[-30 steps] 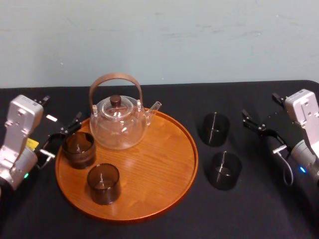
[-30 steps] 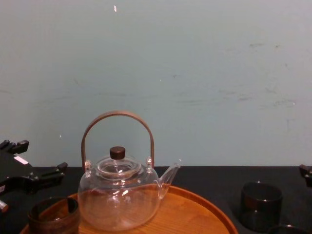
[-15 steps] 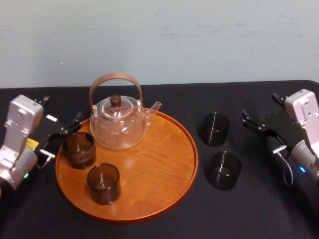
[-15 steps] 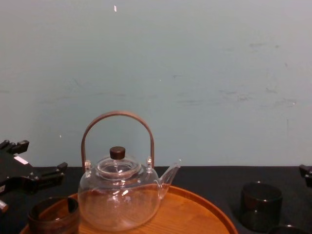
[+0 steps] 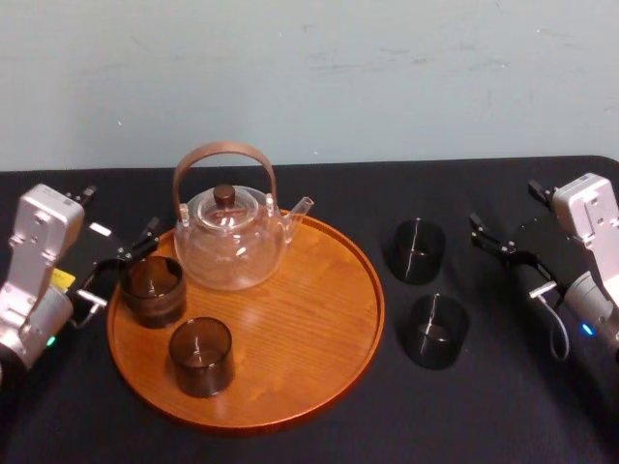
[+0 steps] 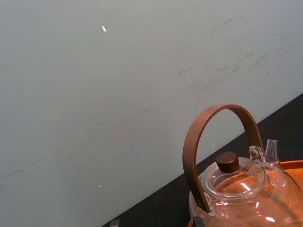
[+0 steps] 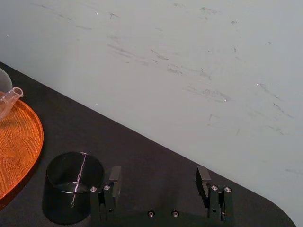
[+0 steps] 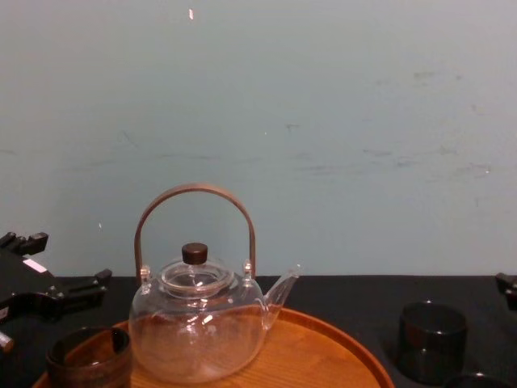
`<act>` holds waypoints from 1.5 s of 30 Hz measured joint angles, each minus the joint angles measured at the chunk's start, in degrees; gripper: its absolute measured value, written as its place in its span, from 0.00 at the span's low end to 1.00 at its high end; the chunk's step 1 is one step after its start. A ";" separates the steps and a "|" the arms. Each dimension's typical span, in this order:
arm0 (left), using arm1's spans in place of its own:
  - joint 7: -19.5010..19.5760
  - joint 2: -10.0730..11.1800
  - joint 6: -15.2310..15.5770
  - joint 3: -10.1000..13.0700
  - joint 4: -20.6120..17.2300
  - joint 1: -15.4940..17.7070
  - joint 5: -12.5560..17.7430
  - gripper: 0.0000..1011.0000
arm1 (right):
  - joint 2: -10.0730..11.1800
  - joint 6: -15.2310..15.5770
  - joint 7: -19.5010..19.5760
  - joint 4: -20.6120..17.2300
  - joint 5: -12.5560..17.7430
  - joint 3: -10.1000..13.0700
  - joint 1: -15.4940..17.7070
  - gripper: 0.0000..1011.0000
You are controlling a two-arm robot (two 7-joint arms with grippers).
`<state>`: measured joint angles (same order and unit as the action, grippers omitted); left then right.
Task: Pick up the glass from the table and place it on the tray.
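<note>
Two dark glasses stand on the black table [image 5: 329, 188] right of the tray: a far glass [image 5: 418, 249] and a near glass [image 5: 435, 331]. The round wooden tray [image 5: 309, 319] carries two more dark glasses [image 5: 152, 288] [image 5: 200, 356] and a glass teapot [image 5: 229, 237]. My right gripper [image 5: 505, 205] hovers open, right of the far glass and apart from it. In the right wrist view that glass [image 7: 73, 187] sits just beside one finger [image 7: 115, 176] of the right gripper [image 7: 158, 177]. My left gripper [image 5: 118, 213] is open at the tray's left edge, holding nothing.
The teapot [image 8: 198, 323] with its tall brown handle [image 8: 194, 190] fills the tray's back left. The tray's right half [image 5: 319, 290] is bare wood. A pale wall runs behind the table's far edge. The table's right corner lies just beyond the right arm.
</note>
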<state>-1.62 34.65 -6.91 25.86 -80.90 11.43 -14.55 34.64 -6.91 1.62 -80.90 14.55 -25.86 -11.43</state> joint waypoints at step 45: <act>0.00 0.00 0.00 0.00 0.00 0.00 0.00 0.99 | 9.95 12.82 -12.10 -18.03 7.00 11.07 18.15 0.99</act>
<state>-1.62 34.65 -6.91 25.86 -80.90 11.43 -14.55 44.59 5.91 -10.48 -98.93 21.55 -14.79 6.72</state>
